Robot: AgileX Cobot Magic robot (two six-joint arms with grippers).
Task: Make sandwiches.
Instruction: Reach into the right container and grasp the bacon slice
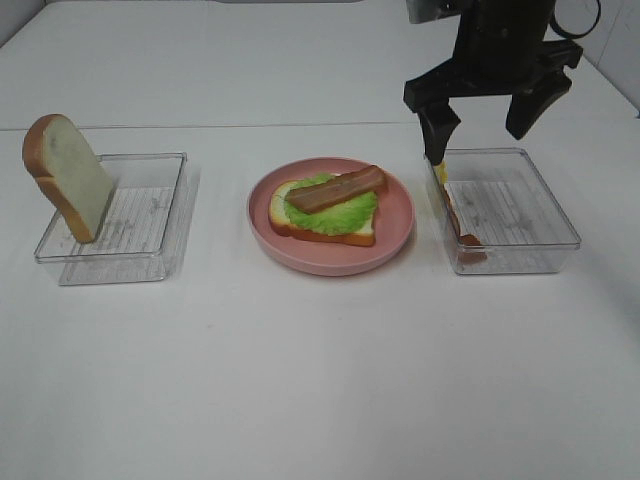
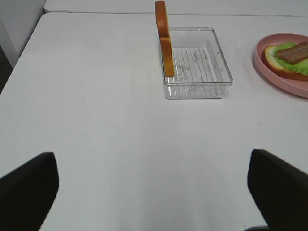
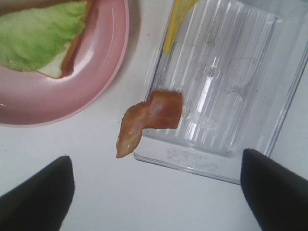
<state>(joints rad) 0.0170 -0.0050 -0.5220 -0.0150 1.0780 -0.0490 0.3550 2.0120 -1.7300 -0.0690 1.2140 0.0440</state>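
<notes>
A white table (image 1: 320,400) spreads under me. Two clear trays flank a pink plate (image 1: 330,262), which carries the sandwich (image 1: 325,207): bread, lettuce, bacon. A bread slice (image 1: 70,180) leans in the left tray (image 1: 150,215). A bacon strip (image 3: 154,115) drapes over the right tray (image 1: 525,215) wall, with cheese (image 3: 175,21) along the same wall. My right jaws hover over that tray, spread wide and empty; my left jaws are the same.

plate (image 2: 284,84): whole in view | cheese slice (image 3: 179,12): top cropped (mostly unseen) | right arm (image 1: 500,40): top cropped

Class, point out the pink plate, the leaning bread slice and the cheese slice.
pink plate (image 1: 330,260): exterior high, front rim
leaning bread slice (image 1: 80,190): exterior high, white face
cheese slice (image 3: 175,21): right wrist, yellow middle
</notes>
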